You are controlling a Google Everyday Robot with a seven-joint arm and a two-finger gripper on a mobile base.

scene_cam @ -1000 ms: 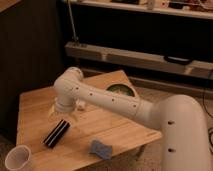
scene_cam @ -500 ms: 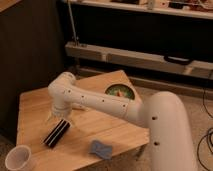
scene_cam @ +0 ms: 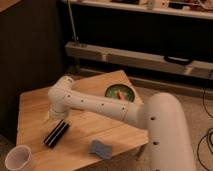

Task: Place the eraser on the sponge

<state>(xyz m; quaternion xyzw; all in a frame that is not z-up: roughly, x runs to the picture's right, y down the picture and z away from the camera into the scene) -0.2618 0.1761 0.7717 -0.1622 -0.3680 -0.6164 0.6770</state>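
Observation:
The eraser [scene_cam: 56, 133], a long black block with a pale stripe, lies at an angle on the wooden table [scene_cam: 35, 107] near its front left. The blue-grey sponge [scene_cam: 101, 149] lies flat near the table's front edge, to the right of the eraser and apart from it. My white arm [scene_cam: 95, 105] reaches in from the lower right and bends down at the wrist. My gripper [scene_cam: 54, 116] points down just above the far end of the eraser and is mostly hidden under the wrist. Contact with the eraser is unclear.
A green bowl [scene_cam: 120, 92] with something orange inside sits at the table's far right corner. A white cup [scene_cam: 17, 158] stands at the front left corner. Dark shelving and a metal rail [scene_cam: 125, 56] run behind the table.
The wrist has swung a little to the left and now hangs over the eraser's far end. Eraser, sponge, bowl and cup have stayed where they were.

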